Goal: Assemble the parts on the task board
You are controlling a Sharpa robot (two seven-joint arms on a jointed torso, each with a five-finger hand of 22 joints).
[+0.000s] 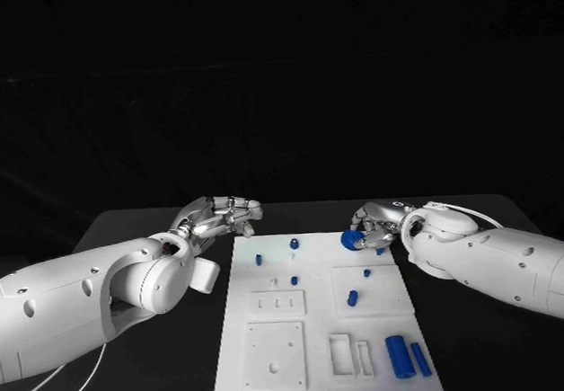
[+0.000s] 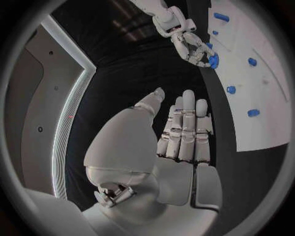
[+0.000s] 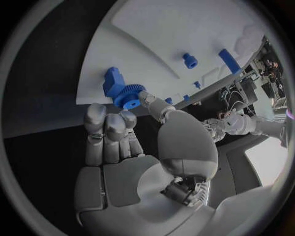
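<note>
The white task board (image 1: 320,332) lies in the middle of the black table. My right hand (image 1: 381,218) is at the board's far right corner and pinches a blue gear (image 1: 352,239) between thumb and fingers. In the right wrist view the gear (image 3: 130,96) is right beside a blue block (image 3: 112,81) standing at the board's edge. My left hand (image 1: 219,215) hovers off the far left corner; its fingers (image 2: 186,129) are stretched out with nothing in them. The left wrist view also shows the right hand (image 2: 191,44) with the gear (image 2: 213,61).
Small blue pegs (image 1: 259,260) (image 1: 351,298) stand on the board, and two long blue cylinders (image 1: 399,356) lie at its near right corner. White raised plates (image 1: 275,354) occupy the near left part. Bare black table (image 1: 142,228) surrounds the board.
</note>
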